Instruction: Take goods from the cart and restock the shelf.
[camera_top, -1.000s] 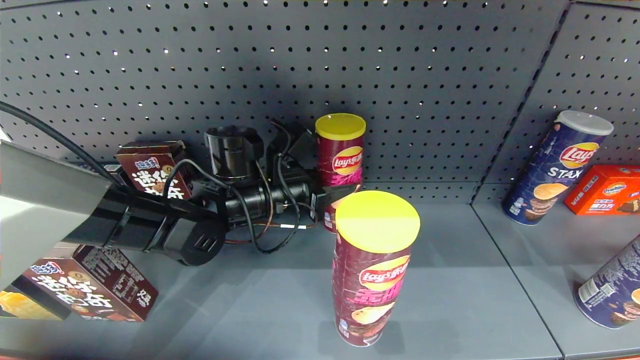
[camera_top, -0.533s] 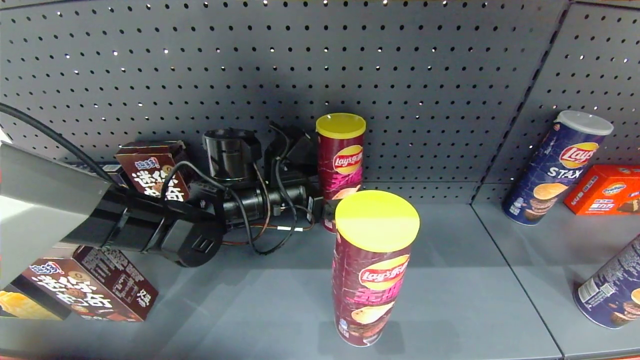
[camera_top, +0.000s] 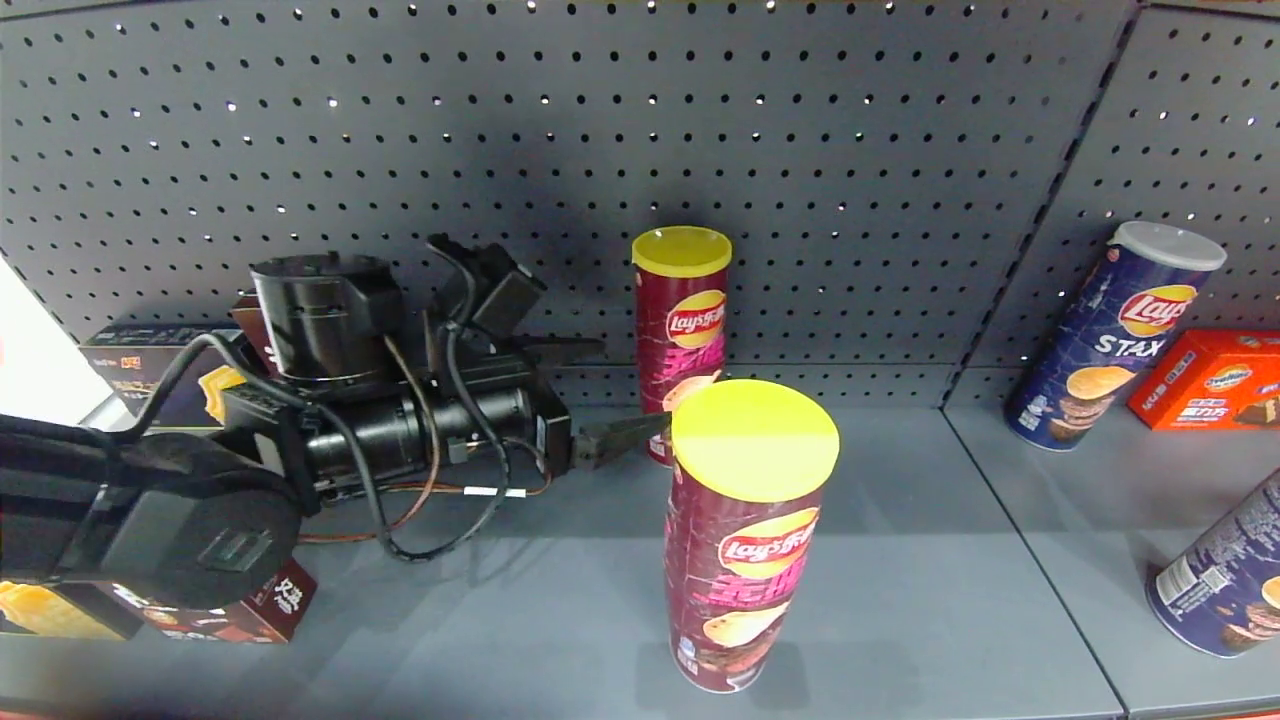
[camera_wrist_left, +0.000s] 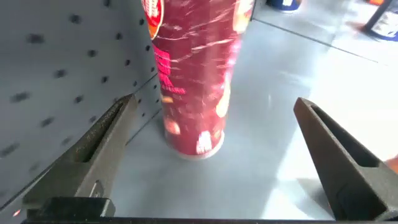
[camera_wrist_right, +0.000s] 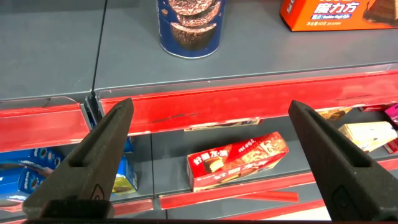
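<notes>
My left end effector (camera_top: 620, 388) is spread wide and empty, lying level above the shelf (camera_top: 900, 560). The rear chips can (camera_top: 682, 330) stands upright just ahead of my fingertips, against the pegboard (camera_top: 400, 120), with its long axis vertical. My right end effector (camera_wrist_right: 211, 109), also wide, hangs well away.

Jaws spread wide on left tool (camera_top: 598, 393), held level; same on right tool (camera_wrist_right: 211, 106).
</notes>
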